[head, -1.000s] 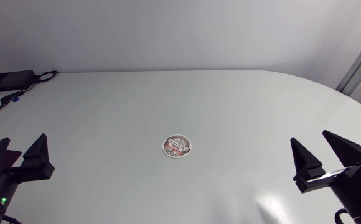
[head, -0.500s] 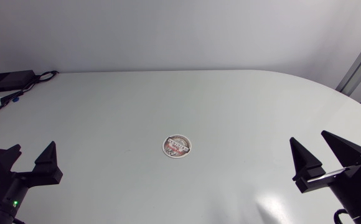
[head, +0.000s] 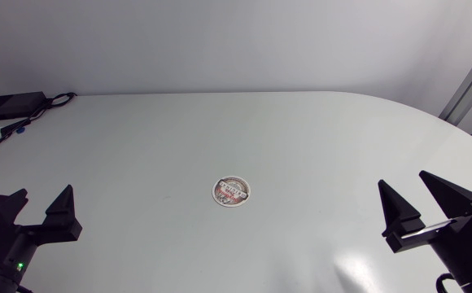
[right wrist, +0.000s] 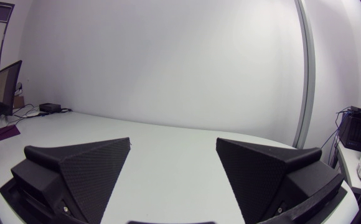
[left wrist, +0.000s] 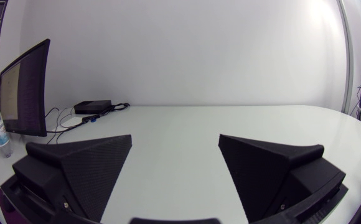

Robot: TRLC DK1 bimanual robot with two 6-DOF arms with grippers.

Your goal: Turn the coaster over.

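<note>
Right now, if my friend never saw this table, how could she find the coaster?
Look at the big pale table from above. Near its middle, between the left pincer and the right pincer but touching neither, lies the coaster. It is the only small flat round thing, with a pale rim and a dark and reddish print facing up.

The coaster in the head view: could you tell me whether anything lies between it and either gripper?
Nothing visible does. The coaster lies flat mid-table, and only bare table separates it from the open left gripper on one side and the open right gripper on the other.
</note>
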